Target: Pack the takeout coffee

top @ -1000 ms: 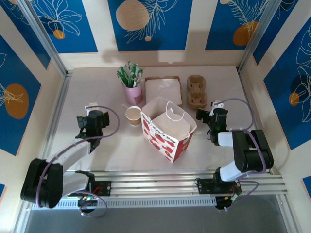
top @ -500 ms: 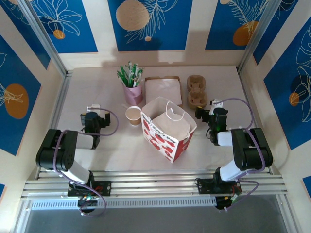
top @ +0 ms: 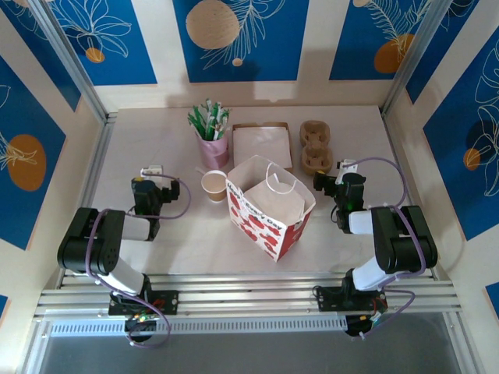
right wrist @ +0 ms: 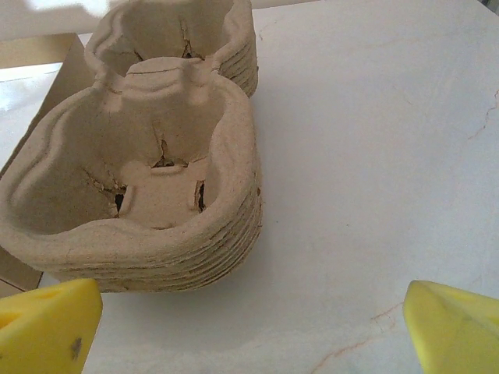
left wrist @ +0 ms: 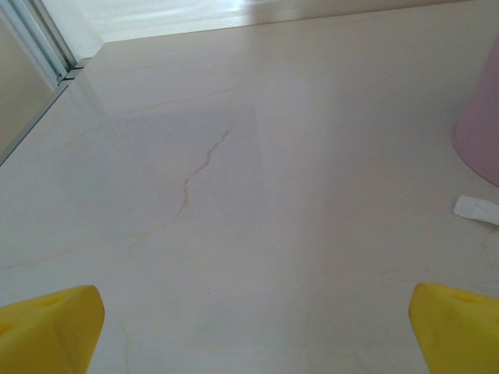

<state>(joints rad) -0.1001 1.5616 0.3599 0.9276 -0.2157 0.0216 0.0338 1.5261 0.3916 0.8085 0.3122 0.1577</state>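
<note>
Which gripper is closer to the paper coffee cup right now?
Left. The left gripper sits to the left of the coffee cup; the right gripper is beyond the red-and-white bag, facing the pulp carrier.

Blue floral wall panels [top: 273, 47] w/ cream strips; pale marbled table [top: 203, 234]

Bright, even light; wrist views perhaps slightly soft.

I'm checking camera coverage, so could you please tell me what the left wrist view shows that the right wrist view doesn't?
Left wrist, not right: part of the pink cup and a white paper scrap beside it. Right wrist, not left: the stacked pulp carriers and a cardboard tray edge. Both: the pale table and an open gripper, the left gripper and the right gripper, yellow fingertips wide apart.
</note>
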